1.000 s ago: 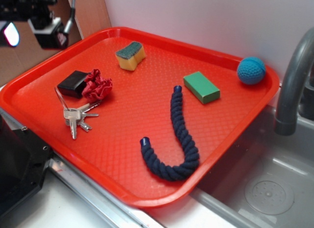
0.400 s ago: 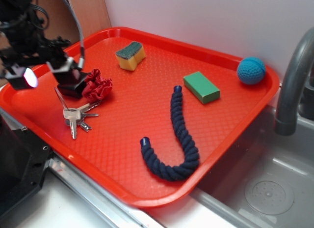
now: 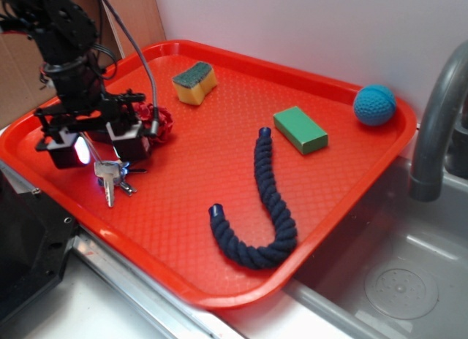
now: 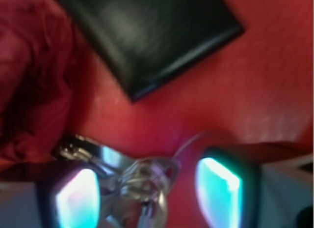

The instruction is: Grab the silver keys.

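The silver keys (image 3: pixel 111 180) lie on the red tray (image 3: pixel 219 156) near its left front edge, partly under my gripper (image 3: pixel 99 145). In the wrist view the key heads and ring (image 4: pixel 142 188) sit between my two fingers, whose pads (image 4: pixel 218 191) stand apart on either side. The jaws are open and low over the keys, not closed on them. The black rectangular block (image 4: pixel 147 36) lies just beyond the keys.
A red scrunchie (image 3: pixel 157 120) is beside the gripper. A yellow sponge (image 3: pixel 194 82), green block (image 3: pixel 300 129), dark blue rope (image 3: pixel 267 207) and blue crocheted ball (image 3: pixel 374 104) lie on the tray. A grey faucet (image 3: pixel 439 112) and sink are at right.
My gripper has come down from the upper left over the tray and now sits low over the keys, covering the black block in the exterior view.
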Motion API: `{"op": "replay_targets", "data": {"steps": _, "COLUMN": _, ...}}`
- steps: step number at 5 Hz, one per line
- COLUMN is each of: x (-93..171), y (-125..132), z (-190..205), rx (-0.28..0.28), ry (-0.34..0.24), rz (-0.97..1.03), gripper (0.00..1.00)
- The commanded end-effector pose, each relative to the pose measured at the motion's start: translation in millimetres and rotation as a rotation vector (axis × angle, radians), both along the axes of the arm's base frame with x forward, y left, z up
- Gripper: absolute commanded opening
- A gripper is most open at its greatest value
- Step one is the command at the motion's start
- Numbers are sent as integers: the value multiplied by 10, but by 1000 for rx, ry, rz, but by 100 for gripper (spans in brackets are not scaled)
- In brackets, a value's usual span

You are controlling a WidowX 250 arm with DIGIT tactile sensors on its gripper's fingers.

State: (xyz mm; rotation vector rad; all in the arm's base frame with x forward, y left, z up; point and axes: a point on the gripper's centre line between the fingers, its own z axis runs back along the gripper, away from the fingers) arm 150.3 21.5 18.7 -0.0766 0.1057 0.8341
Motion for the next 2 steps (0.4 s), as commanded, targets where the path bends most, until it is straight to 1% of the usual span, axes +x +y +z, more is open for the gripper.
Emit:
{"op": "replay_targets", "data": {"steps": 1, "x": 40, "y": -59, "z": 86, "rx": 36, "ry": 2, "rz": -55, "gripper": 0}}
{"op": "replay_targets", "data": {"steps": 2, "x": 60, "y": -27, "z": 180, "rx": 32, "ry": -15, "rz": -135, "gripper": 0}}
